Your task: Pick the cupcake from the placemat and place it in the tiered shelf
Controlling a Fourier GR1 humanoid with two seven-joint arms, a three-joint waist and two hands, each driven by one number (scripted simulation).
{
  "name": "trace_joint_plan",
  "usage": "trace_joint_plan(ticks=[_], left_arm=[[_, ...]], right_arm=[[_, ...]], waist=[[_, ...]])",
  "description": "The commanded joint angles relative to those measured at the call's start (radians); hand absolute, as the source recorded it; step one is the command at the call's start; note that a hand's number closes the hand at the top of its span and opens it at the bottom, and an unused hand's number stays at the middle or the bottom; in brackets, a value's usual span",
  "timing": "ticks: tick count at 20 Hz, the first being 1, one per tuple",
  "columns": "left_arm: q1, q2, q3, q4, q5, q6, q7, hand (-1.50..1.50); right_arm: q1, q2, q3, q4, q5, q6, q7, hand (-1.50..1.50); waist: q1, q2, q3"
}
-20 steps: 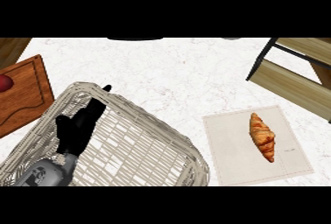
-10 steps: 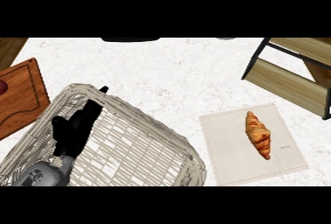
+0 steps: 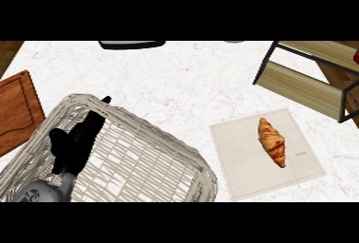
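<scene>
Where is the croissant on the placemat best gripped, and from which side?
Probably across its thick middle, coming from above and pinching its two long sides. The croissant lies flat on the placemat, and both its ends taper to thin tips, which offer little to hold.

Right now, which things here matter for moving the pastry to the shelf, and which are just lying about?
For the job: croissant (no cupcake shows), placemat under it, tiered shelf.
Lying about: wicker basket, with the left hand at it; wooden board; dark object at the far edge.
</scene>
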Motion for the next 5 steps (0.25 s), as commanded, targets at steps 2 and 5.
trace_joint_plan(ticks=[2,5], left_arm=[[0.0,-0.016,0.013,0.021,-0.069,0.059,-0.075,0.0],[0.027,0.013,0.043,0.035,-0.053,0.018,-0.111,0.0]], right_arm=[[0.145,0.022,-0.105,-0.242,-0.13,0.271,0.082,-1.5],[0.192,0.024,-0.206,-0.378,-0.234,0.37,0.094,-1.5]], waist=[[-0.022,-0.003,-0.001],[-0.026,-0.004,-0.003]])
